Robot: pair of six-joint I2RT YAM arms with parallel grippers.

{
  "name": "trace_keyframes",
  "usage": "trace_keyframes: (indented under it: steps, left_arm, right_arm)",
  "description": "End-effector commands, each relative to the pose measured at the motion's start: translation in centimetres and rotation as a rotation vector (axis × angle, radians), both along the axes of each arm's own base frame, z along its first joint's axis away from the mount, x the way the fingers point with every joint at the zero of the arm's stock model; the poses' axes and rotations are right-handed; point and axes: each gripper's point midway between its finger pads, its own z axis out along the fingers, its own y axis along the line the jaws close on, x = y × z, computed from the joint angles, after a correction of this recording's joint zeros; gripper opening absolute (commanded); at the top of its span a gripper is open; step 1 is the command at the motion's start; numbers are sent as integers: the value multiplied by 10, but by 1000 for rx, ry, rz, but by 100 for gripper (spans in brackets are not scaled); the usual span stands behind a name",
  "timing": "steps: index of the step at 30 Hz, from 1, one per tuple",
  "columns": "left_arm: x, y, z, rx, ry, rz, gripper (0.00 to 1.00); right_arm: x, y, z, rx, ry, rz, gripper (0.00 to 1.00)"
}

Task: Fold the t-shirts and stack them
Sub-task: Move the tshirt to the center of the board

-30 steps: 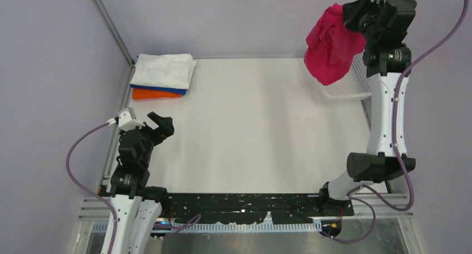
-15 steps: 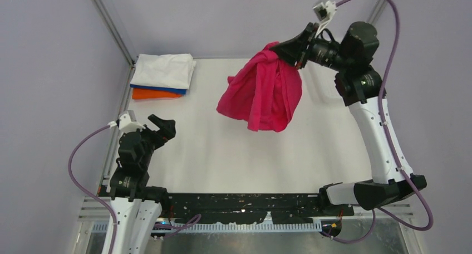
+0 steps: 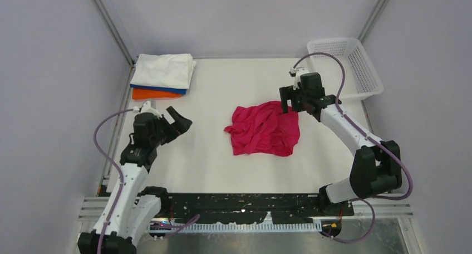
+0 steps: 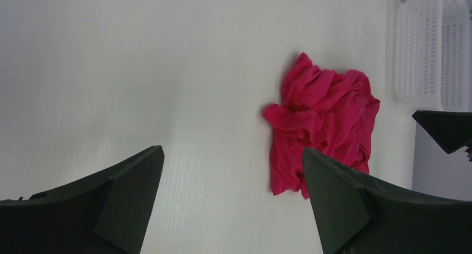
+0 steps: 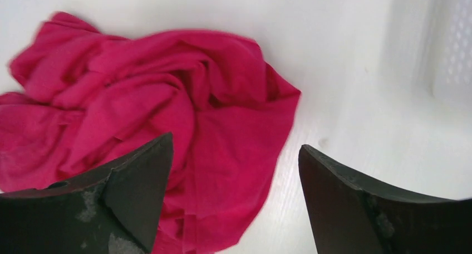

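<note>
Magenta-red t-shirt (image 3: 262,130) lies crumpled in a loose heap on the white table (image 3: 217,159), a little right of the middle, unfolded and with its folds running every way. Right hand (image 5: 232,154) hangs just over the shirt's far right corner with its jaws spread wide and nothing between them; the cloth is released and shows below the gap in the right wrist view. Left hand (image 4: 231,149) is over the left side of the table, well apart from the shirt, its jaws likewise spread and empty, pointing toward the heap. At the far left corner a folded stack rests on the table: the white t-shirt (image 3: 165,70) on top, the blue t-shirt (image 3: 167,89) showing as a thin edge under it, the orange t-shirt (image 3: 153,94) at the bottom. A white mesh basket (image 3: 362,64) stands at the far right corner, beyond the right hand.
</note>
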Motion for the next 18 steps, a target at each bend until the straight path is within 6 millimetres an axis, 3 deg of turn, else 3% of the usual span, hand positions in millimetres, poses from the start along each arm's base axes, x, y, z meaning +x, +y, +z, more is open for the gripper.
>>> trace_keyframes:
  steps: [1,2,3,4,5,6,7,9,14,18]
  left_arm:
    - [21,-35,-4,-85,28,-152,99]
    - [25,-40,-8,-81,44,-171,99]
    - [30,-47,-8,-74,51,-192,99]
    - [35,-55,-10,-61,61,-222,99]
    - [41,-64,-10,-51,63,-250,99]
    - [44,-79,-13,-39,81,-295,99]
    - [48,-90,-15,-26,93,-337,99]
    - [56,-112,-24,-8,142,-409,99]
    - [76,-156,-53,-19,259,-539,99]
    - [84,-173,-83,-16,349,-567,99]
  right_arm:
    - [-2,-40,40,-23,-227,-234,99]
    - [-11,-37,58,49,-274,-250,97]
    - [-19,-29,50,101,-269,-219,96]
    - [-28,-23,63,176,-297,-215,96]
    - [-41,-7,61,247,-291,-138,96]
    - [-51,0,46,291,-251,-120,96]
    - [-59,12,51,345,-255,-65,95]
    - [-74,21,33,381,-198,-48,95]
    - [-96,11,-3,346,-100,-116,95]
    - [-106,2,-11,335,-102,-151,95]
